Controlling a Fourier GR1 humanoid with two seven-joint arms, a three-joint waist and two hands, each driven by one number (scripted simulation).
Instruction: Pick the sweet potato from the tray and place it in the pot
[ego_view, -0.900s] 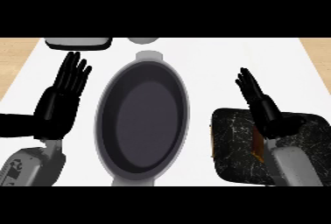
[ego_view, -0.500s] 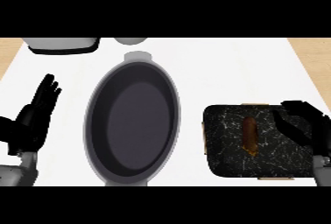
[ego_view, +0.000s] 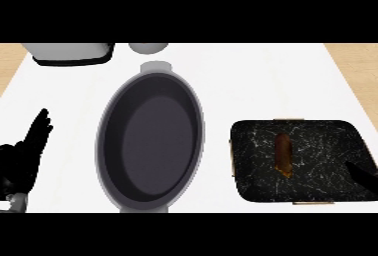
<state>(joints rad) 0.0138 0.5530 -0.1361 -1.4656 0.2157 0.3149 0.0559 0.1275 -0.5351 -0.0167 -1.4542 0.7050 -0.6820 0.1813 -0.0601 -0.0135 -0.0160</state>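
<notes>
Sweet potato (ego_view: 283, 156) on tray (ego_view: 325, 134); L hand (ego_view: 22, 156) open, R hand (ego_view: 365, 176) state unclear.

My white counter (ego_view: 266, 80): big oval pot (ego_view: 151, 145) in the middle, dark marbled tray (ego_view: 325, 142) by the right edge, grey box (ego_view: 70, 52) at the far left corner, small grey lump (ego_view: 148, 47) beside it.

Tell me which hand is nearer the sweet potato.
Right. The right hand is over the tray's lower right corner, just right of the sweet potato. The left hand rests far to the left, beyond the pot.
</notes>
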